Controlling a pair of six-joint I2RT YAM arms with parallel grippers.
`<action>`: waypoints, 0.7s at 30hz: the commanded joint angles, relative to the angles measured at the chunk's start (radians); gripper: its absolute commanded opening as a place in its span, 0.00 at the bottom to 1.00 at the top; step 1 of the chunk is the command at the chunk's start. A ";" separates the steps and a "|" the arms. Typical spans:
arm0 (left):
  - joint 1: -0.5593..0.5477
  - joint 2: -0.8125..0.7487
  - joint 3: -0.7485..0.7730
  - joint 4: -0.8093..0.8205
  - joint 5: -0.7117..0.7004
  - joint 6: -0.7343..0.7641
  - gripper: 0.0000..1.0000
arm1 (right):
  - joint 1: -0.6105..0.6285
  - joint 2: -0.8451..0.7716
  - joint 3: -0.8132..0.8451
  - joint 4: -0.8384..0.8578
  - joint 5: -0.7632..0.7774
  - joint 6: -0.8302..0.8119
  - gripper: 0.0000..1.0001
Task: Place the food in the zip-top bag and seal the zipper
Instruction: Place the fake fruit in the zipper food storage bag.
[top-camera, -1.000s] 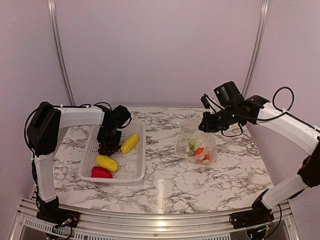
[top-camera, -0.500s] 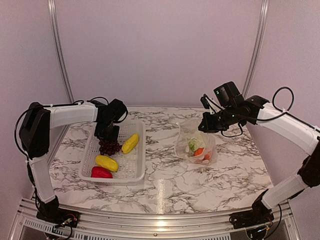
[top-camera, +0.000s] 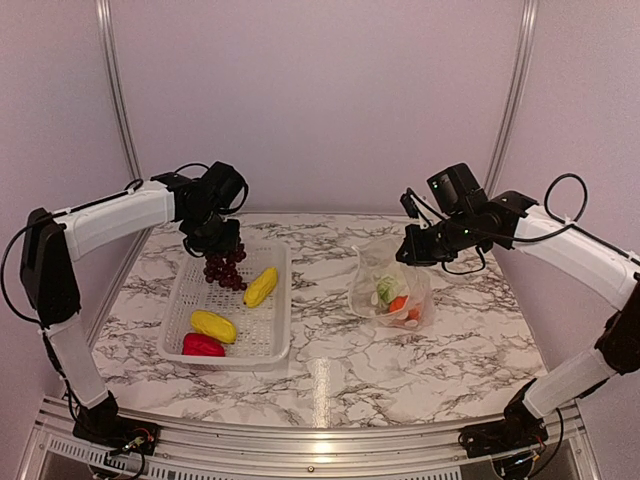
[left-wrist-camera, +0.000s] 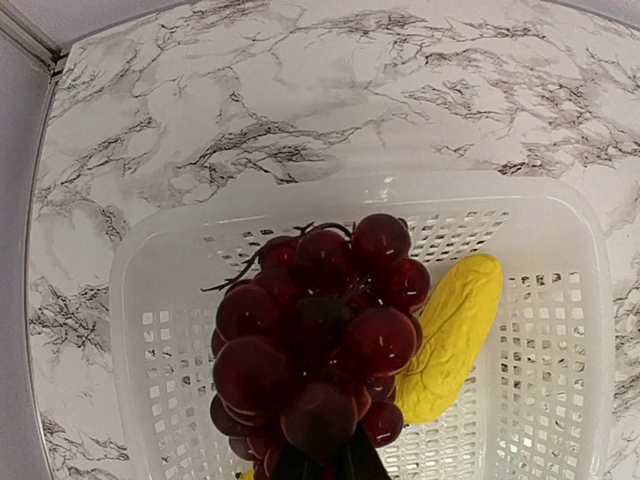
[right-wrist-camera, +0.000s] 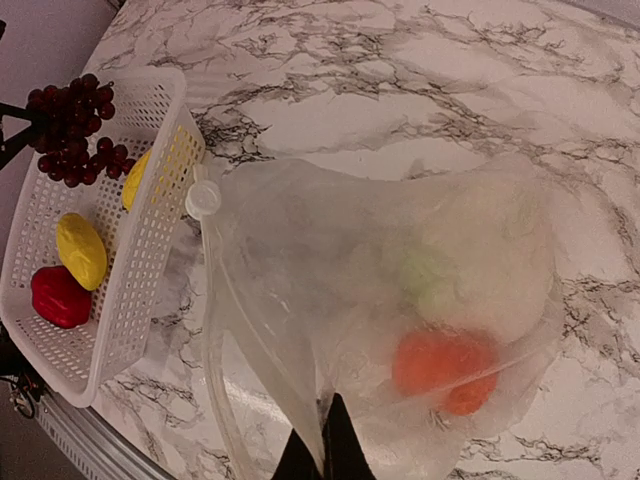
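We see a white perforated plastic basket with a rounded rim and a grid of small square holes in its floor and walls. Under the basket lies a white marble-patterned table with grey veins, which runs on well to the right of the basket. Behind the basket stands a plain pale wall, with one straight metal pole behind the basket to its left and another well apart to its right. Near the front of the basket, an aluminium rail borders the table's edge.
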 joint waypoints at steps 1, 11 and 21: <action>0.003 -0.065 0.083 -0.031 0.050 0.007 0.06 | 0.007 0.014 0.033 0.017 -0.014 0.008 0.00; 0.003 -0.092 0.266 -0.026 0.171 -0.026 0.04 | 0.010 0.043 0.066 0.017 -0.027 0.006 0.00; -0.028 -0.128 0.285 0.141 0.369 -0.141 0.00 | 0.016 0.094 0.129 0.010 -0.049 0.006 0.00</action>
